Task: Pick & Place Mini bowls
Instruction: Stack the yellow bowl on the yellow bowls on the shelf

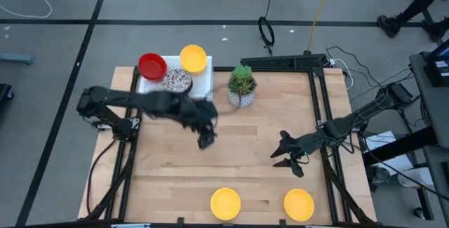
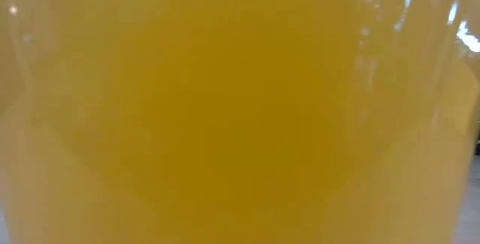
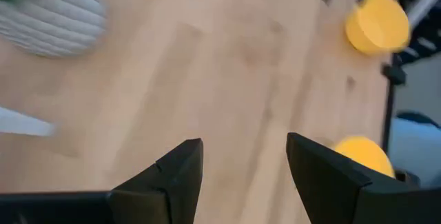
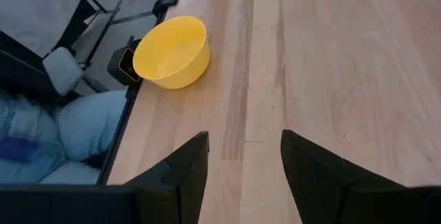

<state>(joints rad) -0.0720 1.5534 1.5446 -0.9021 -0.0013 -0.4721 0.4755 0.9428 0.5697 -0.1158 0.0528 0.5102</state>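
Yellow filled the whole low view, a mini bowl [image 2: 240,109] sitting right against that camera. From above, two yellow bowls [image 1: 225,203] [image 1: 299,204] sat at the worktop's [image 1: 245,151] near edge, with red [image 1: 152,66], yellow [image 1: 193,57] and patterned [image 1: 177,81] ones on a white rack [image 1: 203,84] by the plant pot [image 1: 242,86]. Loads of bare wood was free in the middle. Left gripper [image 1: 205,141] and right gripper [image 1: 283,155] hung over it, jaws released, both empty.

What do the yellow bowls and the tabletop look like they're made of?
Yellow bowl: probably plastic or glazed ceramic; a smooth, even-coloured wall with a soft sheen, so I can't say which. Tabletop: light wood with a matte finish, showing visible grain and plank seams.
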